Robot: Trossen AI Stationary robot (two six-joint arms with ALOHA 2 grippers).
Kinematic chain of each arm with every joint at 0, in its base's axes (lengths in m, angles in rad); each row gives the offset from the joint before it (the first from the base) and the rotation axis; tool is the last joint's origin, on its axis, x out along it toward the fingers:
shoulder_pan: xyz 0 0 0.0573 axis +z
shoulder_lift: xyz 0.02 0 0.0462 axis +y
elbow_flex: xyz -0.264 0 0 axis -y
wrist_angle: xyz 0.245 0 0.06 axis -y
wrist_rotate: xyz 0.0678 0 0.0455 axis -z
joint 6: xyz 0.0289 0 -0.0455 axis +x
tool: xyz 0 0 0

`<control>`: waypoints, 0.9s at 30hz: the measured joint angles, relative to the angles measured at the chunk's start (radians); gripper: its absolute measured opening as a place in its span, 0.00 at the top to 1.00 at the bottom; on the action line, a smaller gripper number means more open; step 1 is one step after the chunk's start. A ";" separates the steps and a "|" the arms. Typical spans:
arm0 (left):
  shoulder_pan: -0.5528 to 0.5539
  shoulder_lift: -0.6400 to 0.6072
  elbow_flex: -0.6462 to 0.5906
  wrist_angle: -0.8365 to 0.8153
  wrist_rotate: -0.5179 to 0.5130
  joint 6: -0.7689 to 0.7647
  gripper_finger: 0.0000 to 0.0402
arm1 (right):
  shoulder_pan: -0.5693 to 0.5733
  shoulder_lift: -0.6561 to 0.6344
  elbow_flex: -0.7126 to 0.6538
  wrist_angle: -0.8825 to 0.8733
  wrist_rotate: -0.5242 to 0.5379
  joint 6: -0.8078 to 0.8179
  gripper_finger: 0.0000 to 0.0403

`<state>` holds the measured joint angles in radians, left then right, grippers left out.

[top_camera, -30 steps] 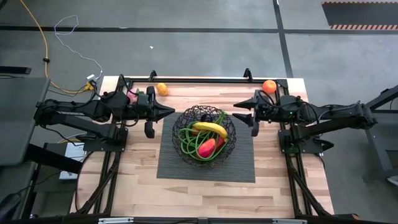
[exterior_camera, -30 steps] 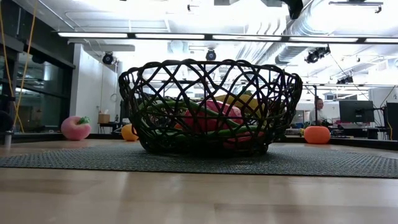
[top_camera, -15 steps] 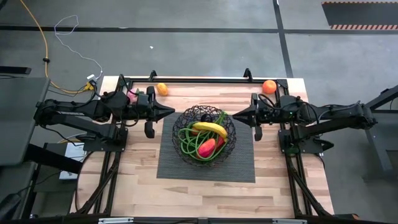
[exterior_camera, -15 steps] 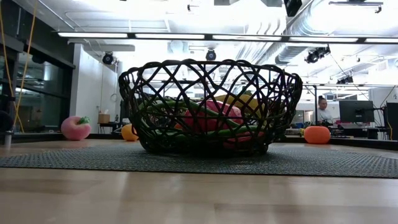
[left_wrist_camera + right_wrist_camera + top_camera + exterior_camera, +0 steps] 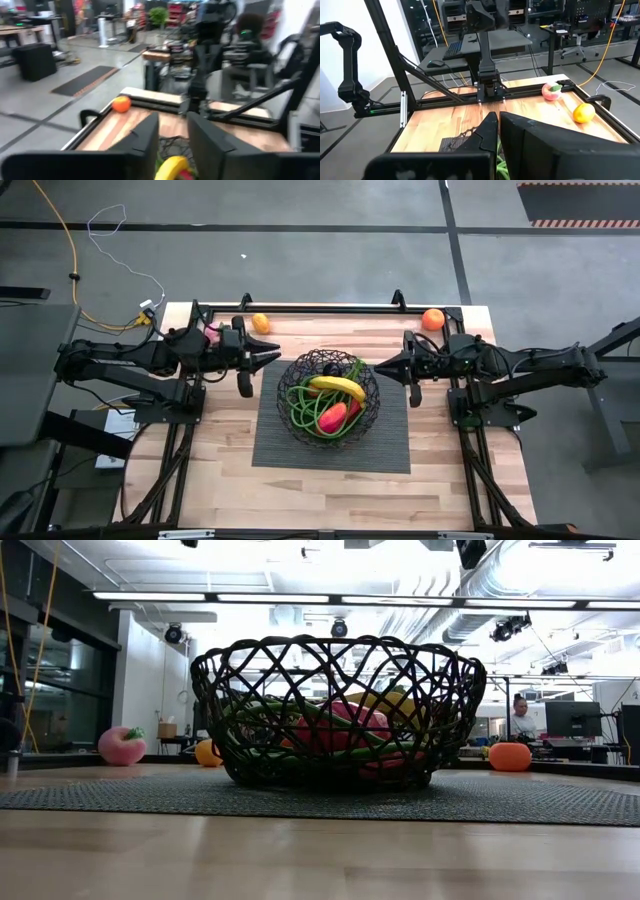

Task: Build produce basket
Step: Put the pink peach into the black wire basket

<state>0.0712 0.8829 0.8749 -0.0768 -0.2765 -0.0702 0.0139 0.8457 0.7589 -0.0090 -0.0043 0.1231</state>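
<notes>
The black wire basket (image 5: 328, 392) (image 5: 335, 710) stands on the dark ribbed mat (image 5: 390, 450). Inside lie a yellow banana (image 5: 338, 386), a red pepper (image 5: 333, 417) and green beans (image 5: 298, 406). An orange (image 5: 260, 323) and a pink peach (image 5: 212, 332) rest on the table's far left, and another orange (image 5: 432, 318) sits at the far right corner. My left gripper (image 5: 275, 352) (image 5: 173, 145) hovers left of the basket, slightly open and holding nothing. My right gripper (image 5: 380, 365) (image 5: 498, 135) hovers at the basket's right rim, shut and holding nothing.
A black rail with clamps (image 5: 320, 307) runs along the table's far edge. Bare wood lies near the table's front (image 5: 330, 495). In the low view the peach (image 5: 121, 745) and both oranges (image 5: 208, 752) (image 5: 510, 756) sit behind the basket. A person (image 5: 520, 715) is in the room beyond.
My right gripper has shifted a little toward the near edge, away from the far right orange, then held still. My left gripper has swung slightly toward the far edge, and its fingers have parted a little. The basket and produce have stayed put.
</notes>
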 joint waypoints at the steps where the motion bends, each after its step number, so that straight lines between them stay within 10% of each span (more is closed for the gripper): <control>1: 0.000 0.000 0.000 -0.008 -0.022 -0.005 0.73 | 0.000 0.000 0.000 -0.003 0.000 0.005 1.00; 13: 0.000 0.000 0.000 -0.047 -0.045 -0.128 0.28 | 0.000 0.000 0.000 -0.003 -0.008 0.008 1.00; 27: 0.067 0.026 0.099 -0.242 -0.186 -0.217 0.24 | 0.000 0.000 0.000 -0.003 -0.027 0.007 1.00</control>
<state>0.1384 0.9087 0.9741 -0.3190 -0.4625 -0.2868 0.0139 0.8459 0.7593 -0.0116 -0.0311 0.1306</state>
